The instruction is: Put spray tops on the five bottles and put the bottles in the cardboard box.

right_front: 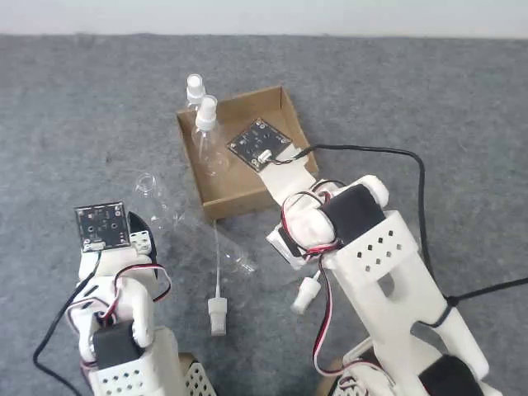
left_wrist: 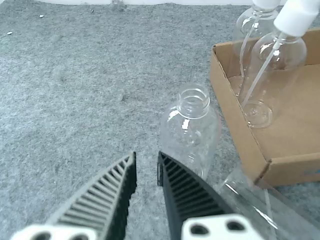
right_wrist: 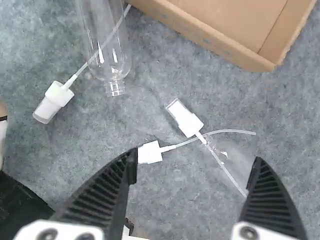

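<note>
High view: lying bottle [right_front: 227,247], long axis 10-to-4 o'clock, neck toward 4. Left gripper [left_wrist: 146,157] narrowly apart; right gripper [right_wrist: 194,159] wide apart over spray tops [right_wrist: 185,119]

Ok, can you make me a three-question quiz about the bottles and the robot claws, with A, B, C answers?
1. Where does the upright bottle with no top stand? A on an arm; B on the grey mat beside the cardboard box; C in a claw.
2. What colour are the spray tops? A white; B red; C black.
3. How is the right gripper? A shut on a bottle; B shut on a tube; C open, holding nothing.
Answers: 1 B, it stands on the mat next to the box wall. 2 A, every top looks white. 3 C, its jaws are wide apart over loose tops.
</note>
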Controlling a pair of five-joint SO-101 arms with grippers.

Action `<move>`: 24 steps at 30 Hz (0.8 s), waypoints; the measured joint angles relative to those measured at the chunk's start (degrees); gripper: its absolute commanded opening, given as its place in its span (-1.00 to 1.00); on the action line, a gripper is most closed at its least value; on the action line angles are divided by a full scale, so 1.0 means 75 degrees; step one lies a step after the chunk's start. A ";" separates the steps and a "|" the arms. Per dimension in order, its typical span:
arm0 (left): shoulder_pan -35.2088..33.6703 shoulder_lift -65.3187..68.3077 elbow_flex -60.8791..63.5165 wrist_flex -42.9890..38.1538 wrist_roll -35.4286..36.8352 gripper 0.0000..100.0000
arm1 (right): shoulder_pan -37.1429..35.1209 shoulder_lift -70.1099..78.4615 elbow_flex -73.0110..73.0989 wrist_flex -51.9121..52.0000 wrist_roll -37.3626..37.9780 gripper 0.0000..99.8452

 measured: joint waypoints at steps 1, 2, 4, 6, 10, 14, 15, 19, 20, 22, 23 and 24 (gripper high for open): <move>0.0000 0.0000 0.0000 0.0000 0.0000 -0.86 | 0.0012 0.0000 0.0012 0.0000 0.0000 -0.42; -0.0012 0.0000 0.0000 0.0000 0.0000 -0.86 | 0.0012 -0.0012 0.0129 -0.0082 0.0000 -0.42; -0.0082 0.0000 0.0000 0.0000 0.0000 -0.86 | 0.0012 -0.0047 0.0492 -0.0387 0.0000 -0.42; -0.0399 0.0000 0.0000 0.0000 0.0000 -0.86 | 0.0012 -0.0082 0.0938 -0.0856 0.0000 -0.42; -0.1266 0.0000 0.0000 0.0000 0.0141 -0.86 | 0.0000 -0.0082 0.1465 -0.1864 -0.0457 -0.42; -0.2063 0.0000 0.0000 -0.0258 0.0598 -0.86 | -0.0352 -0.0082 0.1758 -0.2637 -0.0750 -0.42; -0.2239 0.0000 0.0000 -0.0340 0.0703 -0.86 | -0.0527 -0.0082 0.1840 -0.2825 -0.0785 -0.42; -0.2942 0.0000 0.0000 -0.0621 0.1125 -0.86 | -0.1207 -0.0082 0.2356 -0.3927 -0.0809 -0.43; -0.3083 0.0000 0.0000 -0.0668 0.1207 -0.86 | -0.1360 -0.0082 0.2555 -0.4290 -0.0809 -0.43; -0.3282 0.0000 0.0000 -0.0715 0.1289 -0.86 | -0.1629 -0.0082 0.2942 -0.5075 -0.0809 -0.43; -0.3352 0.0000 0.0000 -0.0715 0.1313 -0.86 | -0.1770 -0.0082 0.3130 -0.5474 -0.0821 -0.43; -0.3364 0.0000 0.0000 -0.0715 0.1336 -0.86 | -0.1887 -0.0082 0.3317 -0.5873 -0.0821 -0.43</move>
